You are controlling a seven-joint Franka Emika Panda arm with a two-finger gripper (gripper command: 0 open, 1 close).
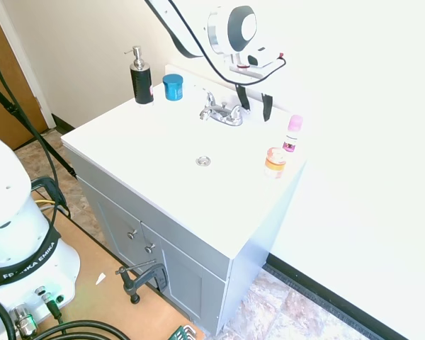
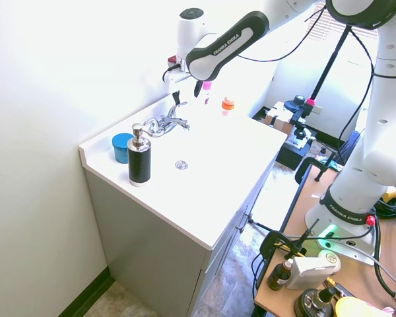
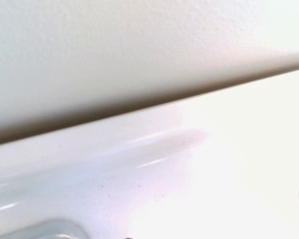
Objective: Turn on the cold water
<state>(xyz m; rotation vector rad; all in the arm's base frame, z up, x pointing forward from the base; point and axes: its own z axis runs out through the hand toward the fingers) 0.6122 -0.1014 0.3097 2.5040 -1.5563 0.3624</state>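
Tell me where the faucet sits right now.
In the first exterior view the faucet stands at the sink's back edge, between the blue jar and the pink-capped bottle, just below the open hand.

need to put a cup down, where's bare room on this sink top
Bare: the front of the countertop, ahead of the drain. Crowded: back edge, with soap pump, blue jar, faucet under the gripper; right corner holds two small bottles.

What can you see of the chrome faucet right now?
The small shiny chrome faucet stands at the back of the white vanity top, behind the round metal drain. It has a short curved spout pointing toward the drain and two alike slim lever handles, one either side. No water runs. The arm's gripper, dark fingers apart, hangs just above the handle nearer the pink-capped bottle; whether they touch is unclear.
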